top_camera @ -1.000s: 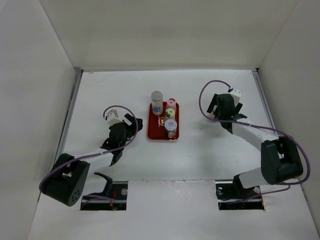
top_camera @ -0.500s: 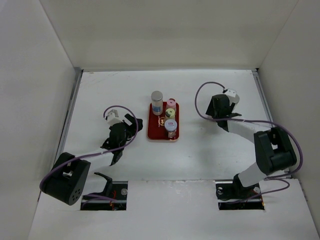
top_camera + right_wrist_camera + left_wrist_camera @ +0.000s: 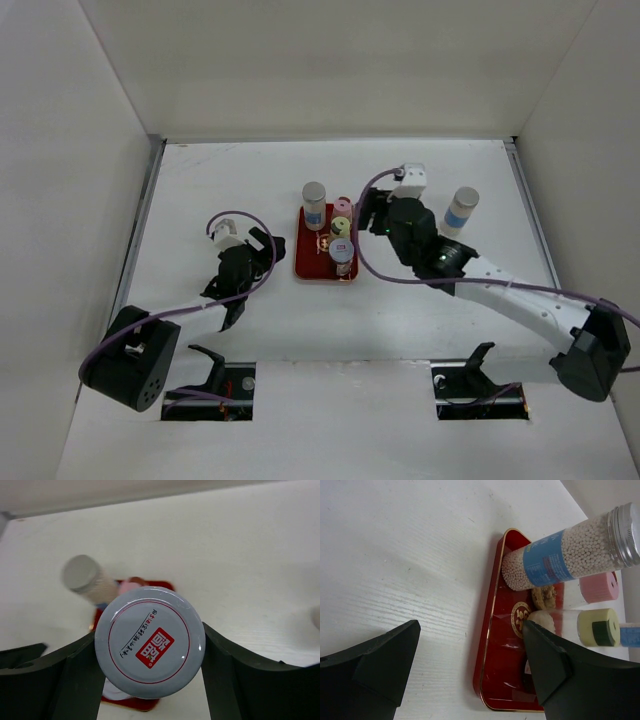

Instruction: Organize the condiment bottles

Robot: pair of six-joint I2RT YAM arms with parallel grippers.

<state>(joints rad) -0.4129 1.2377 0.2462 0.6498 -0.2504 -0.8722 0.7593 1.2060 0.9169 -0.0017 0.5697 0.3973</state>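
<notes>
Right wrist view: we see a silver-lidded jar (image 3: 150, 647), a red logo on its cap, clamped between the fingers of the right claw (image 3: 150, 632) and held over the red tray (image 3: 308, 262). On that tray stand four more condiment bottles. A tall grey-capped bottle (image 3: 314, 203) with a blue label is at the far left corner, with a pink-capped bottle (image 3: 344, 205) beside it. A yellow-green-capped shaker (image 3: 341, 225) is just in front of the pink one, and the other silver-lidded jar (image 3: 342, 250) is nearest the arms. A second blue-labelled bottle (image 3: 461, 210) stands alone on the white worktop (image 3: 230, 180), well right of the tray. Left of the tray, the left claw (image 3: 470, 630) points toward it, fingers apart and nothing between them.
</notes>
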